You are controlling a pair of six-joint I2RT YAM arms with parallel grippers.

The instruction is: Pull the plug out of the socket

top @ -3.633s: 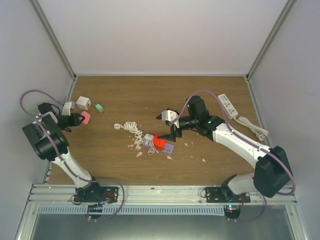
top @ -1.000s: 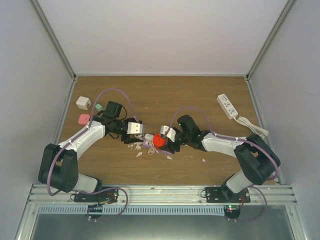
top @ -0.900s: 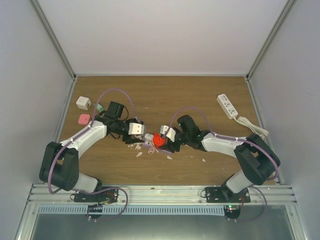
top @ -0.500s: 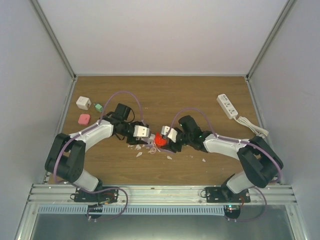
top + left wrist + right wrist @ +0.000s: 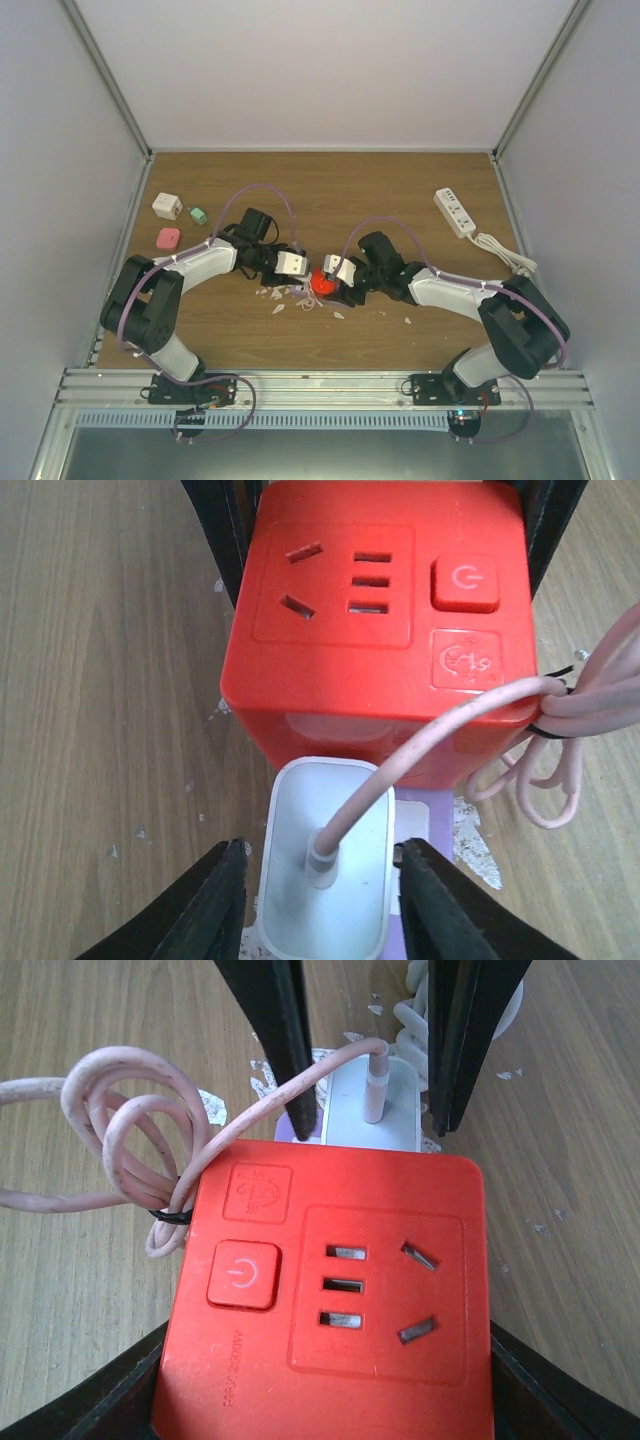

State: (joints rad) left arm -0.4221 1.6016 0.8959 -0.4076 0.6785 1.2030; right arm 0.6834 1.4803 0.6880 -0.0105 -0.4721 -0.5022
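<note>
At the middle of the counter (image 5: 400, 200) the 2 arms meet nose to nose. The right tool (image 5: 325, 1385) is clamped on the sides of the red socket (image 5: 325, 1290). The white plug (image 5: 325, 880) sits next to the socket's side face, its pink cable (image 5: 130, 1130) looping beside the cube. The left tool (image 5: 322, 905) straddles the plug with jaws parted, a thin strip of counter showing beside 1 finger (image 5: 220, 905). Farther back lie a pink adapter (image 5: 168, 238), a white adapter (image 5: 167, 206) and, at far right, a power strip (image 5: 455, 211).
</note>
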